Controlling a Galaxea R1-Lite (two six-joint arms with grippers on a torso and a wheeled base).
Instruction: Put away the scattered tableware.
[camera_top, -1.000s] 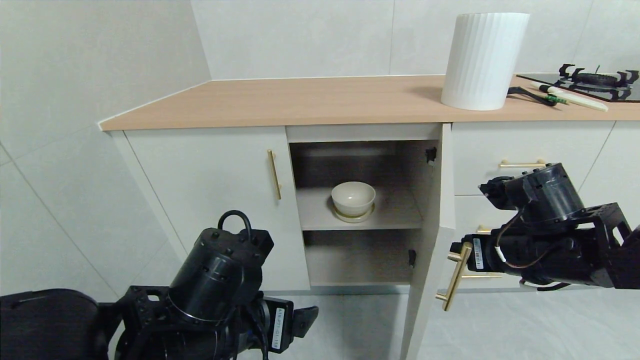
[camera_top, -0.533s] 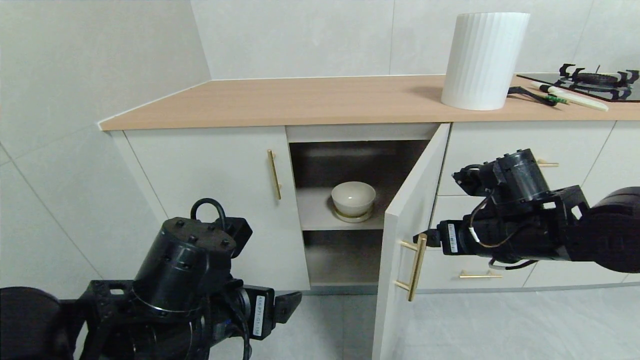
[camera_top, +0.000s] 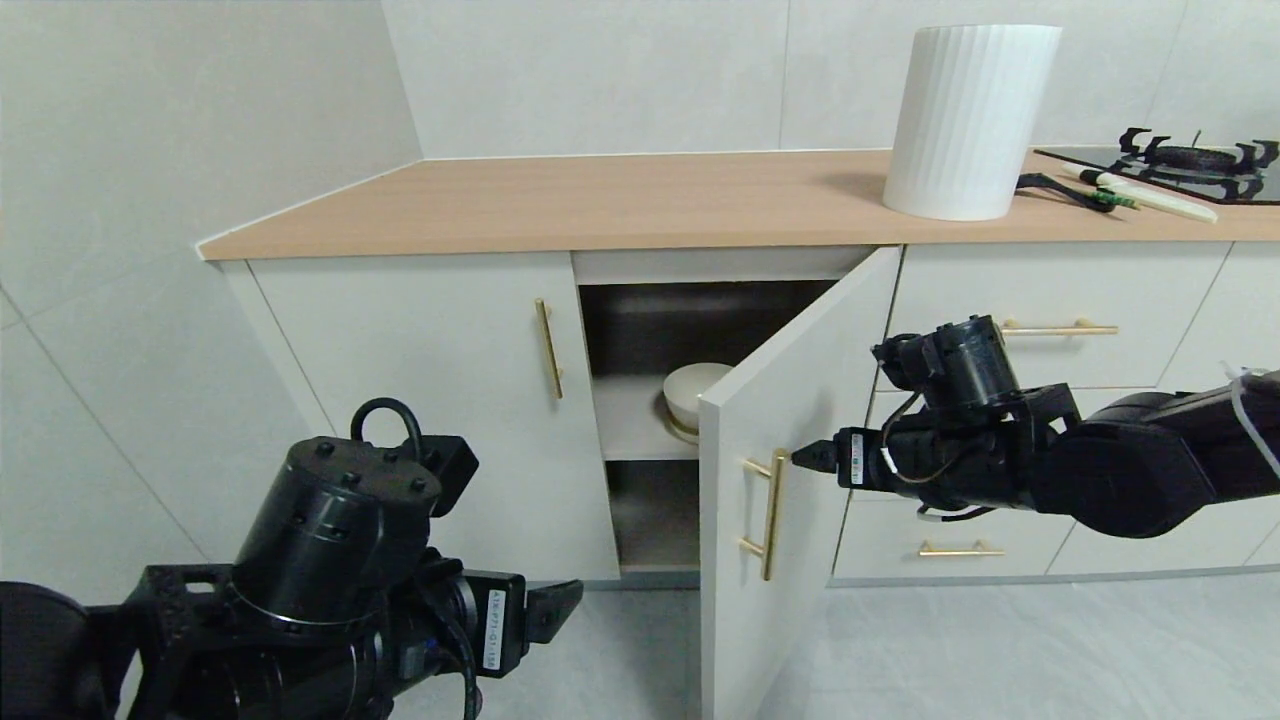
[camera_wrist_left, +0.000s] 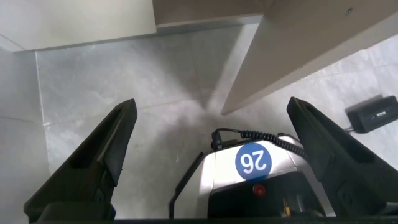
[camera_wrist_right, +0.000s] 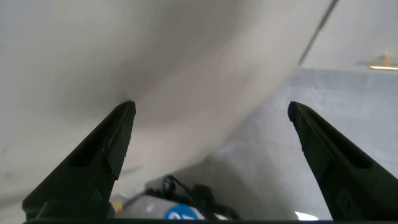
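With the bowl (camera_top: 688, 388) sitting on the cupboard shelf (camera_top: 630, 425) at ten o'clock from my right gripper (camera_top: 806, 458), whose fingers were spread wide at the half-shut door (camera_top: 790, 370) by its handle (camera_top: 768, 515), I judged closing was in hand, needing a steady push toward ten o'clock.

I get soft, even, bright light from above. The ribbed white container (camera_top: 968, 120) throws a faint shadow toward the countertop's (camera_top: 600, 205) left end. The open cabinet (camera_top: 670, 320) is dim inside and darkest at its back. Below the door (camera_wrist_left: 298, 56), a pale shadow lies on the floor (camera_wrist_left: 155, 93). I see no glare.
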